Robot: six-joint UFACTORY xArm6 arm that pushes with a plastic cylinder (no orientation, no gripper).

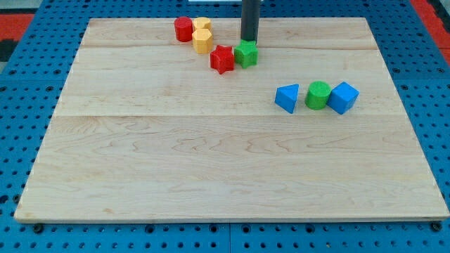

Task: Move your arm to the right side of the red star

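The red star-shaped block (222, 59) lies near the top of the pale wooden bench (211, 161), its points blunt, touching the green star-shaped block (247, 53) on its right. My tip (249, 41) sits just behind that green block. With only a plain rod as end effector, there is no opening to tell of. No containers are present.

Bright, even light; sharp focus

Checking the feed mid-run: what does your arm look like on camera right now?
Only a straight, dark grey rod, round and plain, entering from the view's top. No cables or markings show. My tip ends just above the green block, right of the red star.
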